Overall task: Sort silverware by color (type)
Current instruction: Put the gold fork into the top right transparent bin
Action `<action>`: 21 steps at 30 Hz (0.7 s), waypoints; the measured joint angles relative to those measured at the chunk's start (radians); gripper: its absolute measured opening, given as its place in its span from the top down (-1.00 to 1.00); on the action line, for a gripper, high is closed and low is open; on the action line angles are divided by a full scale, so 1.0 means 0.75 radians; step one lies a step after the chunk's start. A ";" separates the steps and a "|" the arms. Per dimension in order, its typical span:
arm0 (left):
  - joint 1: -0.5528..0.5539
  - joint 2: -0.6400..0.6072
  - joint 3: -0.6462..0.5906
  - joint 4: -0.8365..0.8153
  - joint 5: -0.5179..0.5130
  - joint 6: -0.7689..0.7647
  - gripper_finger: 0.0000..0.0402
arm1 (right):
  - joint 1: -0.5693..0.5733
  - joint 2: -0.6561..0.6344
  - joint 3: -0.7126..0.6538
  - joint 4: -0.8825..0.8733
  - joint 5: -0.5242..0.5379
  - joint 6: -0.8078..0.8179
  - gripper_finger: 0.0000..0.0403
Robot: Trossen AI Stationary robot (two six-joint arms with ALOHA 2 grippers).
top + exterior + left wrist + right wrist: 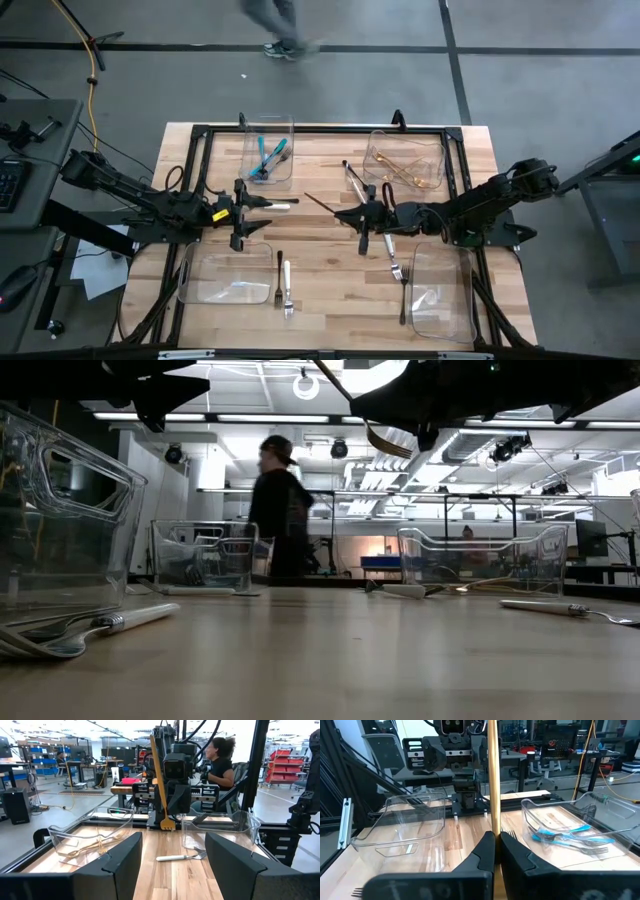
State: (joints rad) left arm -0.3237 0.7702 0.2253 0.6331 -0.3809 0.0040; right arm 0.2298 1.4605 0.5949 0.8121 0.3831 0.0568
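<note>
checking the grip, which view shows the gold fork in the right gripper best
The left wrist view: the gold fork hangs full length, tines down, from the shut right gripper. The right wrist view shows only its handle between the fingers, the high view a thin dark sliver, the low view just a bit overhead.

1. counter [330, 300]: pale wood planks, smooth, matt with a faint sheen.
2. bins [443, 295]: clear glossy plastic.
3. gold fork [493, 775]: polished golden metal, in the right claw [497, 837].
4. claws: matt black plastic; left claw [172, 865] likewise.
5. white fork [287, 287]: glossy white handle, steel tines.
6. teal forks [570, 837]: shiny teal handles.
</note>
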 joint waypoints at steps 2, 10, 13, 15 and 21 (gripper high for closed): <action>0.000 0.000 0.000 0.000 0.000 0.000 -0.05 | 0.000 0.000 0.000 0.002 -0.009 -0.014 0.98; 0.000 0.000 0.000 0.000 0.000 0.000 -0.05 | 0.000 0.000 0.000 0.005 -0.024 -0.032 0.98; 0.000 0.000 0.000 0.000 0.000 0.000 -0.05 | 0.000 0.000 0.000 0.005 -0.024 -0.031 0.98; 0.000 0.000 0.000 0.000 0.000 0.000 -0.05 | 0.000 0.000 0.000 0.005 -0.024 -0.031 0.98; 0.000 0.000 0.000 -0.001 0.000 0.000 -0.05 | 0.000 0.000 0.000 0.005 -0.041 -0.032 0.98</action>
State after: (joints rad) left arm -0.3237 0.7702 0.2253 0.6327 -0.3809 0.0040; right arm 0.2298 1.4605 0.5949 0.8158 0.3522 0.0330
